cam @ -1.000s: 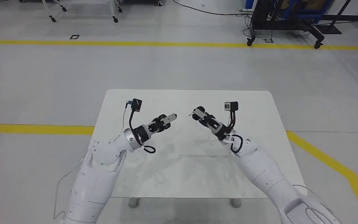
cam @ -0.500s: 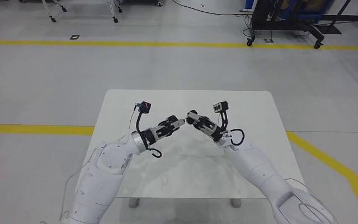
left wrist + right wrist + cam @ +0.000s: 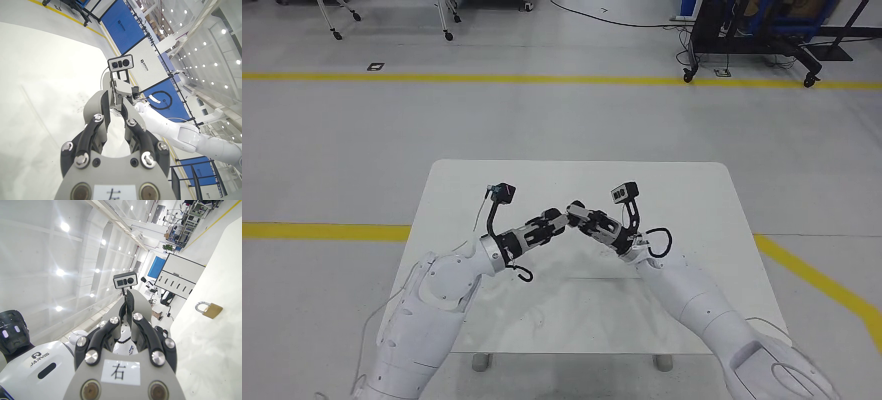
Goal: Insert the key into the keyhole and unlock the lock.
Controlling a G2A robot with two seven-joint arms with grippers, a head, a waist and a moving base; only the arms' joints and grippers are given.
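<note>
Two arms are up over the middle of the white rounded-corner table (image 3: 692, 190), one coming in from about 7 o'clock and the other from about 5 o'clock, and their tips meet nose to nose just above the centre. From where I'm standing, the left gripper (image 3: 114, 103), a grey two-finger thing with black ribbed pads, has its fingers parted a bit. The tip of the other arm's gripper sits right at the mouth of that gap. Can't tell if the two are actually touching or just really close. The right gripper (image 3: 128, 296), same grey build, is pinched tight with its pads pressed flat together. Whether there's a key squeezed in there I honestly can't make out, the slit is too thin to see into. Each wrist carries one of those small camera boxes (image 3: 623, 191) on a stalk, one at about 10 o'clock of the meeting point, the other at about 2 o'clock. The brass padlock with a silver shackle (image 3: 209, 309) is lying flat on its side on the tabletop, shackle pushed in as far as I can see, not far from a table edge and well apart from both grippers
</note>
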